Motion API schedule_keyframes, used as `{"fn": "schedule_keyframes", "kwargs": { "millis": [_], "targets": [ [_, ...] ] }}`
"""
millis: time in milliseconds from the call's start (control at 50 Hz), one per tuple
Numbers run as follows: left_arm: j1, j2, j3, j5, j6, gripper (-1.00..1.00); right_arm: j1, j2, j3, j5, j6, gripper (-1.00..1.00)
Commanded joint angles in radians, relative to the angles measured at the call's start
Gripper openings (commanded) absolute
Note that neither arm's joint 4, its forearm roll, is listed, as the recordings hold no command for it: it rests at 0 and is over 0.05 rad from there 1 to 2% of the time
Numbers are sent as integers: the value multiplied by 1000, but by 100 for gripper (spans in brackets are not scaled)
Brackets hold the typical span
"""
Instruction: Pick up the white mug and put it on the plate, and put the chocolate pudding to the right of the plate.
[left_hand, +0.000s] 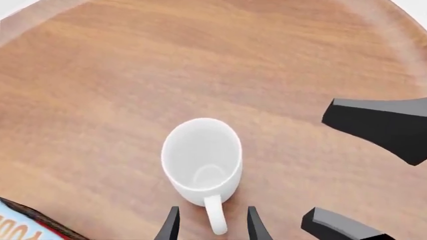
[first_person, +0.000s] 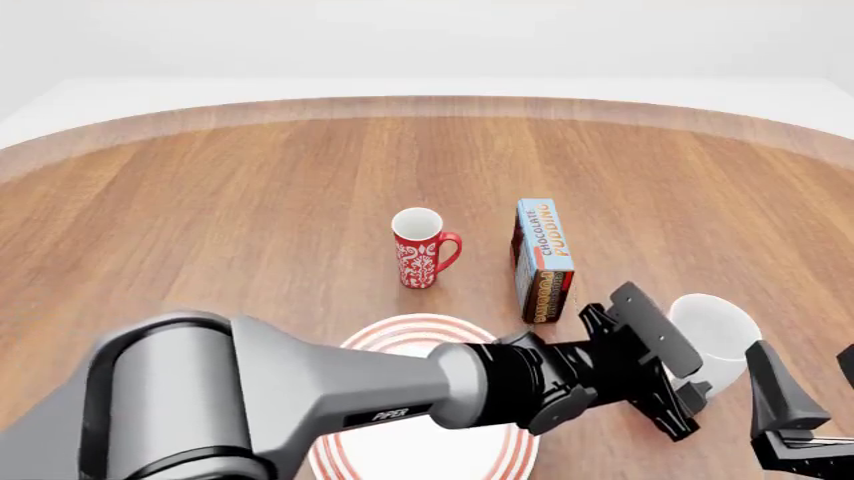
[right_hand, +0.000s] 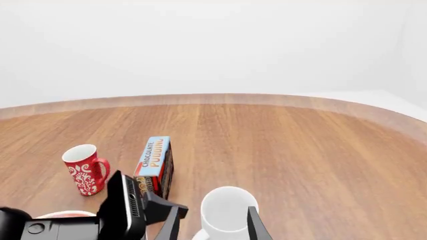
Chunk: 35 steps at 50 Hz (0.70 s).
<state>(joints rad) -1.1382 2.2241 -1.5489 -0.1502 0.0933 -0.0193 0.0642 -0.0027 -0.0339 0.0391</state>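
White mug (first_person: 714, 335): we're seeing it sitting upright on the wooden table (first_person: 214, 220), right of the plate (first_person: 441, 450).
Left gripper (left_hand: 212, 226): we're watching its fingers spread either side of the handle, gripping nothing.
Right gripper (first_person: 801, 420): we're unable to judge its opening.
Chocolate pudding (first_person: 543, 258): we're finding it standing beyond the plate, beside the red mug (first_person: 423, 248).

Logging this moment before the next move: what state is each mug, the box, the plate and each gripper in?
white mug: upright on the table, empty, not yet on the plate
red mug: upright, empty
pudding box: standing on its long edge, untouched
plate: on the table, partly hidden under the left arm
left gripper: open, straddling the white mug's handle
right gripper: cannot tell if open
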Motion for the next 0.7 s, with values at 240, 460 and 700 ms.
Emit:
{"fn": "schedule_keyframes", "kwargs": {
  "millis": [240, 460, 700],
  "targets": [
    [4, 44, -23, -8, -34, 100, 0, 0, 0, 0, 0, 100],
    [5, 66, -35, -11, -48, 100, 0, 0, 0, 0, 0, 100],
    [0, 86, -43, -12, -57, 100, 0, 0, 0, 0, 0, 100]
  ]
}}
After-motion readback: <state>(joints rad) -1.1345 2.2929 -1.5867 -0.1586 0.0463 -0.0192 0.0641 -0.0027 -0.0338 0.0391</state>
